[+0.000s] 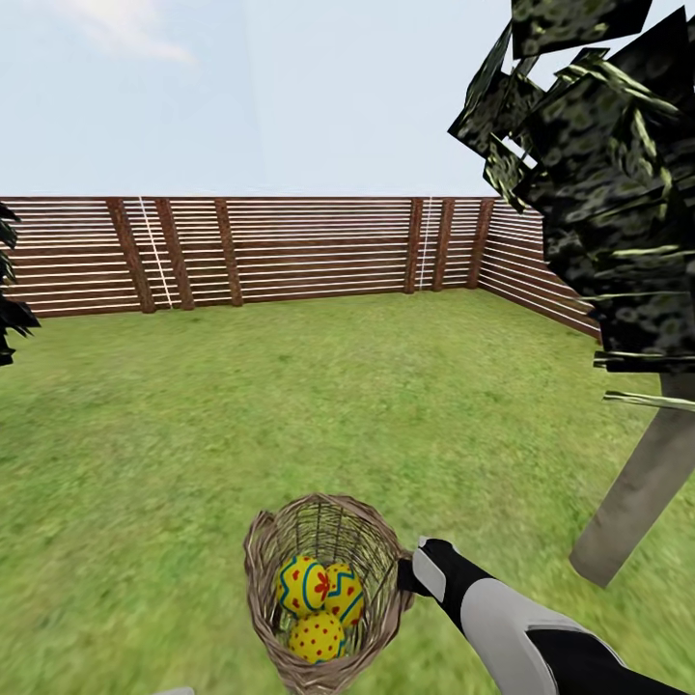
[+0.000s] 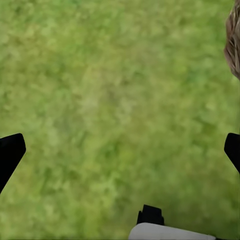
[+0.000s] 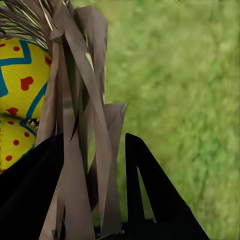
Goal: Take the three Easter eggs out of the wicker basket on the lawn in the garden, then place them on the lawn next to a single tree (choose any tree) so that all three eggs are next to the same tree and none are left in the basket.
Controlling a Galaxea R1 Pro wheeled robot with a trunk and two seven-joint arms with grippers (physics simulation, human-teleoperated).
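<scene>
Three Easter eggs, yellow with blue zigzags and red dots and bearing no readable writing, lie together inside the wicker basket, which is held tilted above the lawn low in the head view. The right gripper is pinched on the basket's woven rim, one finger inside against the eggs and one outside, while the left gripper hangs spread wide over bare grass with the basket's edge just at its side. The tree, with its pale trunk, stands near on the robot's right, and the slatted fence closes the garden well beyond.
</scene>
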